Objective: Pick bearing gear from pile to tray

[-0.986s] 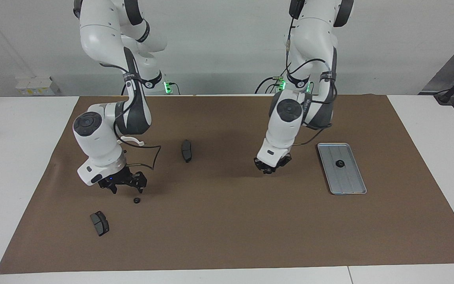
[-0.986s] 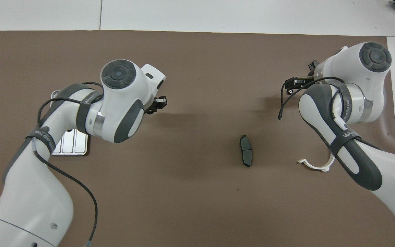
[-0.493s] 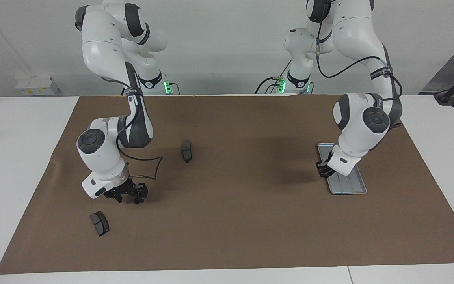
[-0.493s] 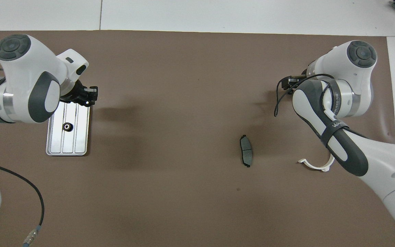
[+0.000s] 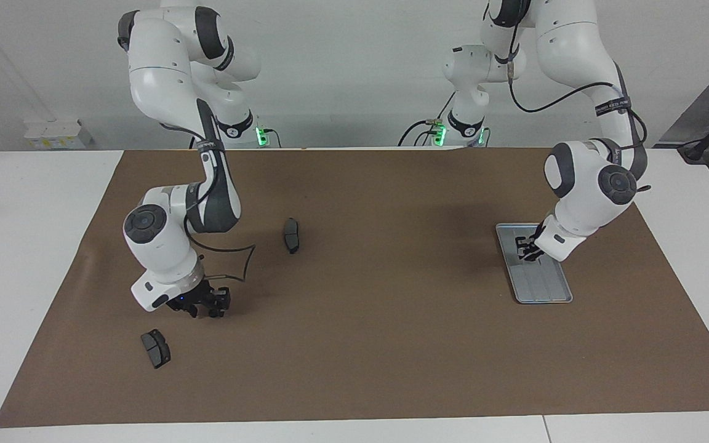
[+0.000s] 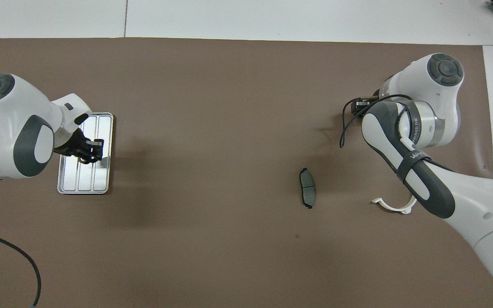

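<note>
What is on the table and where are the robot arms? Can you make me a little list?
tray: silver, on the brown mat at the left arm's end
left pincer: over the tray
right pincer: low over the mat near a brake pad
brake pads: two, dark grey, one farther from the robots, one nearer
white half-ring: beside the right arm

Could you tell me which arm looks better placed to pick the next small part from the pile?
Right, probably. The right gripper is low over the mat at the pile's end, beside a brake pad. The left gripper is over the tray at the other end.
</note>
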Motion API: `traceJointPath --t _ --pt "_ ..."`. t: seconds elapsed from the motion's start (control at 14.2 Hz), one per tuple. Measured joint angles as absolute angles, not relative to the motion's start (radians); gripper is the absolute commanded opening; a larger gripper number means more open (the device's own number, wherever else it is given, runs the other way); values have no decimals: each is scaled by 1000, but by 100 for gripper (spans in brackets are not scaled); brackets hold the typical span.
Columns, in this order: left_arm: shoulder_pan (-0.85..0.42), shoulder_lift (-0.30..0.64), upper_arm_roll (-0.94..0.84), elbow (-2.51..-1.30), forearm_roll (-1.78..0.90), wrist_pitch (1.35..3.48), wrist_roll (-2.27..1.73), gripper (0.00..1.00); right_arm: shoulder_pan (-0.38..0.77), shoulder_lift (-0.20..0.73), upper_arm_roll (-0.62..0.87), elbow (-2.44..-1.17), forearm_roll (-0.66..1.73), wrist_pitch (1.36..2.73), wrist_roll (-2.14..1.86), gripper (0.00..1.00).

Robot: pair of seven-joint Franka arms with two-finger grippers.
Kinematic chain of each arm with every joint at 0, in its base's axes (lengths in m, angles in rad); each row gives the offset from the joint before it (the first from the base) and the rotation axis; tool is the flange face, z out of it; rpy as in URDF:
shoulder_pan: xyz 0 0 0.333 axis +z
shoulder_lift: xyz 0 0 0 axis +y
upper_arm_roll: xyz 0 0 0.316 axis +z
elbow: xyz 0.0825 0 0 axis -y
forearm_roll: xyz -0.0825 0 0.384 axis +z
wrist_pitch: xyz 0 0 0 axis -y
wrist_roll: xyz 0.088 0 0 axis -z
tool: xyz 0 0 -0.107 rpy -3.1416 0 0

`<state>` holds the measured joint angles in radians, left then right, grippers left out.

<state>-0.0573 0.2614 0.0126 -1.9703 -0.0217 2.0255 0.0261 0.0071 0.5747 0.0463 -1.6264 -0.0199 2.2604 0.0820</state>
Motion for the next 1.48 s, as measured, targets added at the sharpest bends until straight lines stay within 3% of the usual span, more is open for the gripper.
traceJointPath --t 0.14,0.21,0.28,0.85,1.48 --pt "-57 243 13 -2007 -22 2031 28 71 7 575 46 -1627 -20 2261 82 12" --pt "-57 236 13 -2017 -22 2032 30 90 7 575 46 -1627 -20 2261 82 0" --pt "-57 231 12 -2022 -22 2033 31 99 7 575 46 -1626 -18 2261 88 0" --pt "-83 213 0 -1959 -25 2087 14 100 44 523 59 -1619 -16 2269 163 0" --pt "-180 226 -4 -1918 -44 2198 -143 100 341 456 67 -1619 -15 2231 649 0"
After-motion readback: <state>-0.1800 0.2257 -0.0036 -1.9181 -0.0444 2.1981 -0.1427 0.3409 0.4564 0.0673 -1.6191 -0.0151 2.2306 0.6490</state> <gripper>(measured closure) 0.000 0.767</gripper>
